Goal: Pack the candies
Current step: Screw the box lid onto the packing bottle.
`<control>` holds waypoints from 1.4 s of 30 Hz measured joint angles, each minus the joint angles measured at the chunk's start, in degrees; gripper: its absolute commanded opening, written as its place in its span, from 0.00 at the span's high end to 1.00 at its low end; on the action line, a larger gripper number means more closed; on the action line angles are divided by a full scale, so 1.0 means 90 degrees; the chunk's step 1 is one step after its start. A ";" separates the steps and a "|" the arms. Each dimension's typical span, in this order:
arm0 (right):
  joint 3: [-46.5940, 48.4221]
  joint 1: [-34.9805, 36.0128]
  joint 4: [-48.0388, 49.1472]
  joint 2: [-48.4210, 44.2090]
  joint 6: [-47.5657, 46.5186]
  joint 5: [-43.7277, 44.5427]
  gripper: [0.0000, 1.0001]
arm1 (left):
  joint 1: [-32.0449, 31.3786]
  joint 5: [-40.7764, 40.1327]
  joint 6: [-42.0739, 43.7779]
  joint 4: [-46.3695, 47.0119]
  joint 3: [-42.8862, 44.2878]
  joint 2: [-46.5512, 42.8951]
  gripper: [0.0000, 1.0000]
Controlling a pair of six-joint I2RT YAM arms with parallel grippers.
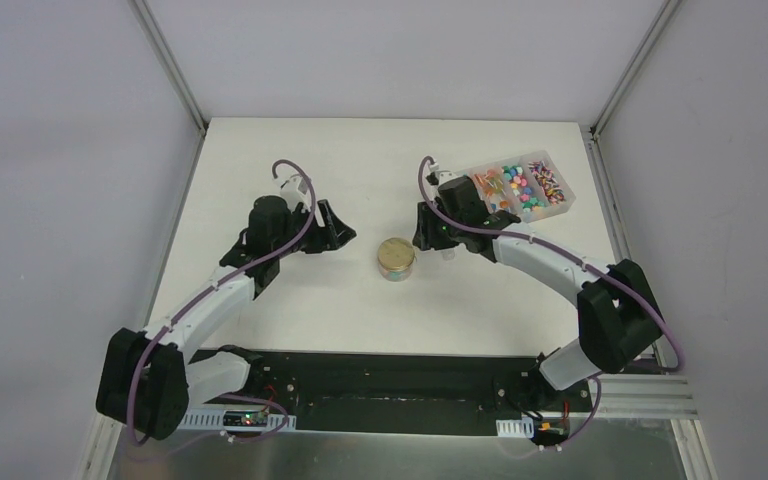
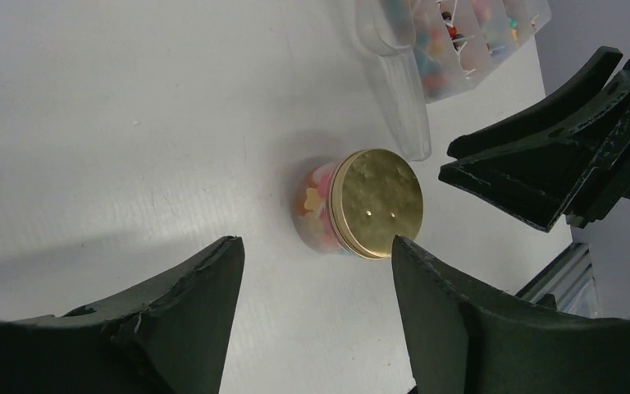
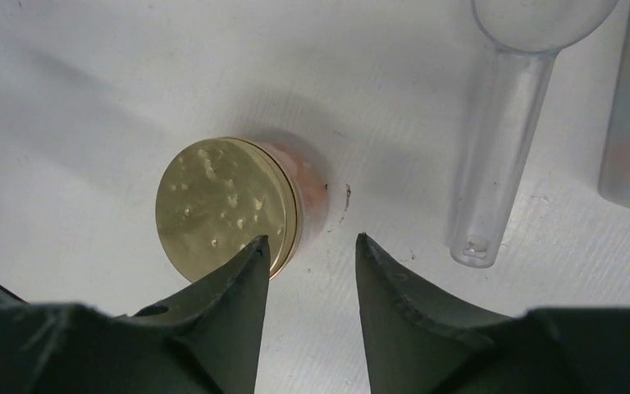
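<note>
From above, a gold-lidded jar [image 1: 396, 260] stands mid-table, with a compartment box [image 1: 566, 202] of candies [image 1: 522, 188] at two o'clock from it. The wrist views show more candies inside the jar's clear wall, and a clear scoop [image 3: 499, 148] lying between jar and box. The left gripper [image 2: 316, 245], at ten o'clock, gapes wide. The right gripper [image 3: 310, 240], at one o'clock, is parted more narrowly. Both are empty.

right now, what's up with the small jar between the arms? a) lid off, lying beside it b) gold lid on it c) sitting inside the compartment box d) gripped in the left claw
b: the gold lid sits on the jar, candies showing through its side, and the left claw and right claw are both open, off it
</note>
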 measured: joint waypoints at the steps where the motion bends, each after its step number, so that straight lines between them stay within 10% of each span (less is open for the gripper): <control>1: -0.0053 -0.0097 0.0061 0.0000 -0.0002 -0.0163 0.55 | -0.0002 0.0092 -0.0066 0.0107 0.0000 0.0155 0.34; 42: -0.0709 -0.0287 0.1200 0.0401 0.0223 -0.1632 0.75 | -0.0634 0.1457 -0.0318 0.1698 0.0277 0.3070 0.58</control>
